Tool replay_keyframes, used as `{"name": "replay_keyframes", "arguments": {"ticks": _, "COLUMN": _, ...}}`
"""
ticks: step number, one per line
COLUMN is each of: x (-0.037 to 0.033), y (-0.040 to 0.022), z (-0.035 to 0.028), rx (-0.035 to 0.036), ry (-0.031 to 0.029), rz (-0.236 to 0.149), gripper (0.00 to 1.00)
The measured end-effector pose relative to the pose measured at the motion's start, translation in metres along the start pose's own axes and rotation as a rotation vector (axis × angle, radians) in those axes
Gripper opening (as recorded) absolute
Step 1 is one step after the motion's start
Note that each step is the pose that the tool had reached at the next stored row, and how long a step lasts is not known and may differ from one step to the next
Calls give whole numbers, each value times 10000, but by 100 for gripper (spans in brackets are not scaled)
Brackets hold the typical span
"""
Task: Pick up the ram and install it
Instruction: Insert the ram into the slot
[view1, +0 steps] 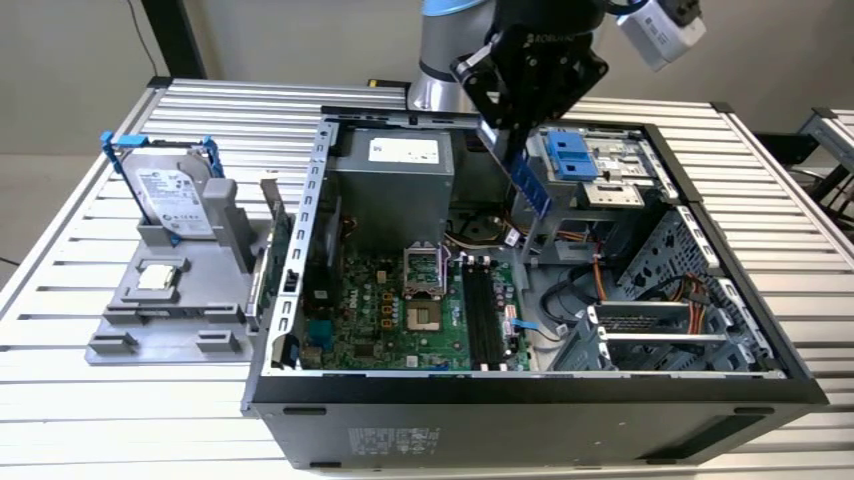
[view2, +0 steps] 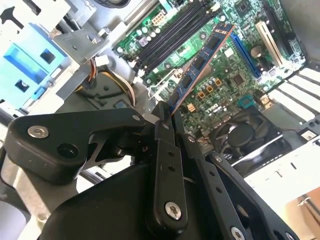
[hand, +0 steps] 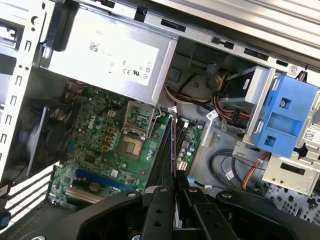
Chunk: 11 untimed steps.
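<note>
The claw (view1: 505, 135) is closed tight on the upper end of the ram (view1: 529, 182), pinching the thin blue board. The ram hangs tilted in the air over the open computer case (view1: 534, 405) at the middle of the bench (view1: 787, 230). It is above the motherboard (view1: 374, 300) and clear of the black memory slots (view1: 483, 315).

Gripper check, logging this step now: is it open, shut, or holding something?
Gripper: shut on the ram, above the motherboard.
</note>
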<state>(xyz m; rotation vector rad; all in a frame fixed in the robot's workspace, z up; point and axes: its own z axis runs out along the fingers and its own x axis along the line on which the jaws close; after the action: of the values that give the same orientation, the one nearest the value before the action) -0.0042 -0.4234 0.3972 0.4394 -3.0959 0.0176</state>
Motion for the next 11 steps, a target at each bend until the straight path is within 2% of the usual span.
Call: {"name": "replay_keyframes", "arguments": {"ticks": 11, "x": 21, "y": -71, "z": 11, "rx": -11, "ry": 7, "rz": 753, "gripper": 0}}
